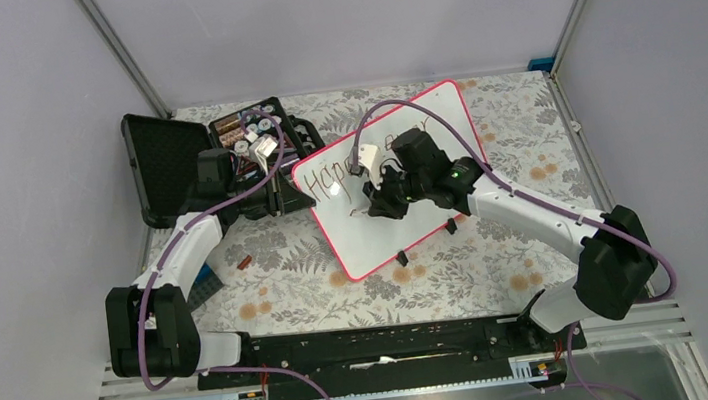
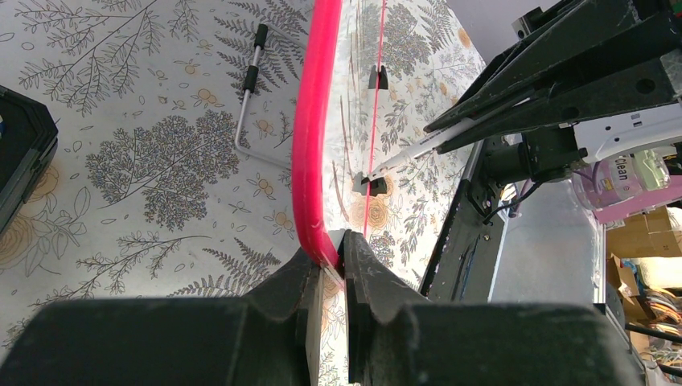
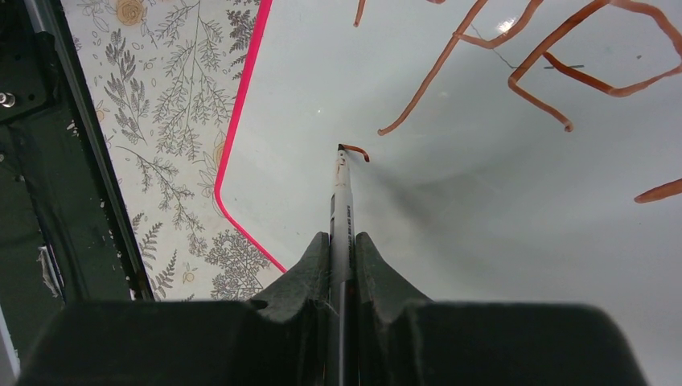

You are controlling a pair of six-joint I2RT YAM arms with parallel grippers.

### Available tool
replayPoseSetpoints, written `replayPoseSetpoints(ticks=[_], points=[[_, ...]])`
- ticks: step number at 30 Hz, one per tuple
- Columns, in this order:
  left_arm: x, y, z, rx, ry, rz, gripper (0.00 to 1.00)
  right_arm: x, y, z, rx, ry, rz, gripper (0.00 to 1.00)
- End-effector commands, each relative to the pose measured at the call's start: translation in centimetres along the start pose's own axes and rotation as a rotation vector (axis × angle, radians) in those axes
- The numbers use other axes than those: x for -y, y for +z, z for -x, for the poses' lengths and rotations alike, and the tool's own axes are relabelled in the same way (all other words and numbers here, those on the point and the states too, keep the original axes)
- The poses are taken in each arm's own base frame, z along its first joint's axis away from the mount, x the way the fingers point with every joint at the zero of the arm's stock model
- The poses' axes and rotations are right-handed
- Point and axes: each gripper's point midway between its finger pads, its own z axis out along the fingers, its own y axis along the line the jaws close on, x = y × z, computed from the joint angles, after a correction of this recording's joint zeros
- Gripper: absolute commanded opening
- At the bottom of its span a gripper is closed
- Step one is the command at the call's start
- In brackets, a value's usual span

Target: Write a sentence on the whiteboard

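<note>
Your right tool (image 3: 342, 241) is pressed together on the marker (image 3: 341, 197), whose tip touches the whiteboard (image 3: 482, 265) just on the near side of the sentence (image 3: 563, 68). Your left tool (image 2: 331, 256) pinches the whiteboard's pink rim, and the whiteboard is tilted up from the counter (image 1: 277, 269). Press lightly and evenly, and brace that rim so each stroke comes out clean.

Overhead plus wrist close-ups on whiteboard (image 1: 367, 241)

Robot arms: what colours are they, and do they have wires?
The left arm and right arm have white tubes, black joints and a purple cable each. The right one has a green light. The left gripper and right gripper are black.
</note>
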Motion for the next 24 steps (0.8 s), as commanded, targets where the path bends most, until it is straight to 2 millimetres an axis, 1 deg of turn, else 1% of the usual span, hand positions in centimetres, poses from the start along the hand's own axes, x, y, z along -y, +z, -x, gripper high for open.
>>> replayPoseSetpoints(ticks=[1,14,19,24], points=[[-0.2,0.2,1.3,0.014,0.106,0.005,0.0,-0.3,0.0,-0.4,-0.009,-0.029,0.002,0.0],[-0.2,0.2,1.4,0.014,0.106,0.007,0.0,-1.4,-0.1,-3.6,-0.06,-0.017,0.023,0.0],[-0.3,0.2,1.3,0.013,0.106,0.007,0.0,-2.1,0.2,-4.9,-0.087,-0.014,0.047,0.0],[-0.3,0.3,1.2,0.012,0.105,0.008,0.0,-3.3,0.8,-5.8,-0.111,-0.02,0.082,0.0]])
